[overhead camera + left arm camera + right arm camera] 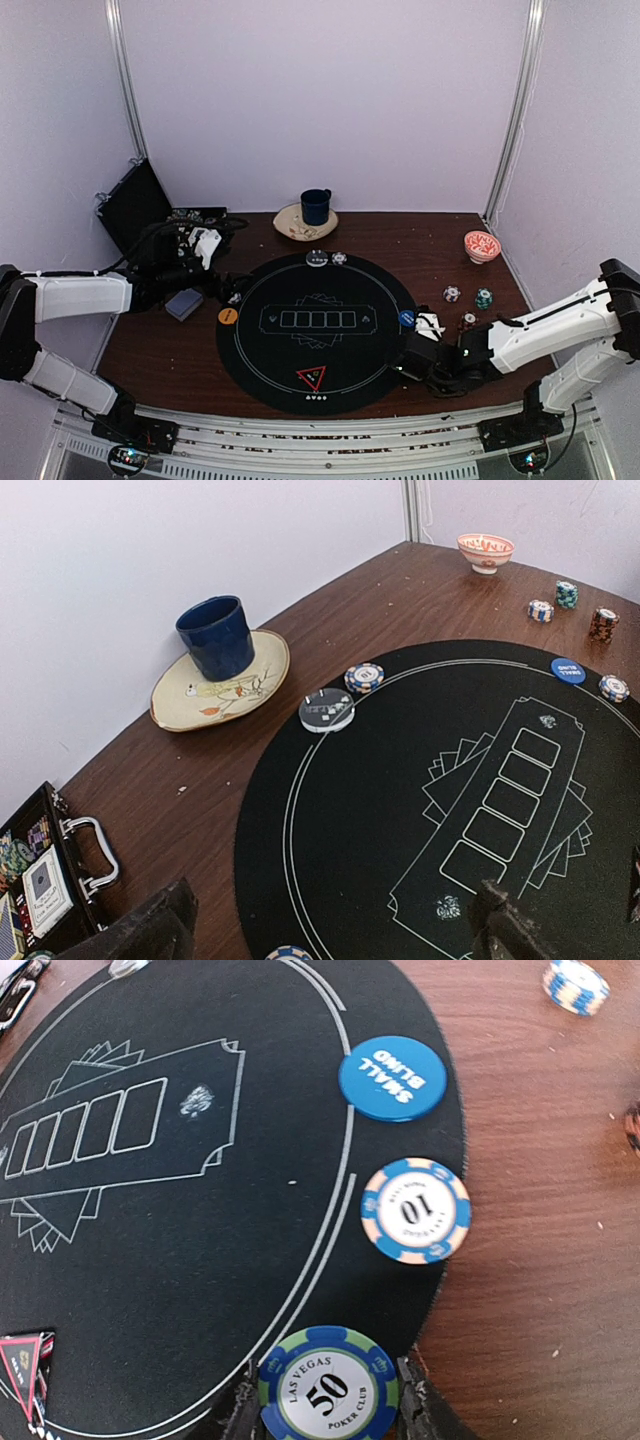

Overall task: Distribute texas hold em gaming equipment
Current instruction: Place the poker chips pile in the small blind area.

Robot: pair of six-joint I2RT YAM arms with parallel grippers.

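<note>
chip marked 50 (328, 1392) clamped flat in right pincer (328, 1410), at mat (200, 1260) edge just beside 10 chip (415, 1210). left pincer (330, 935) wide, well apart.

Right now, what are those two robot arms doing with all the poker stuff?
They are setting up a poker game on the round black mat. The right arm's jaws pinch a green-and-blue 50 chip at the mat's near right edge, beside a blue 10 chip and the blue small-blind disc already laid there. The left arm hangs by the mat's left edge with its jaws wide open and empty. The card deck sits on the table left of the mat.
</note>
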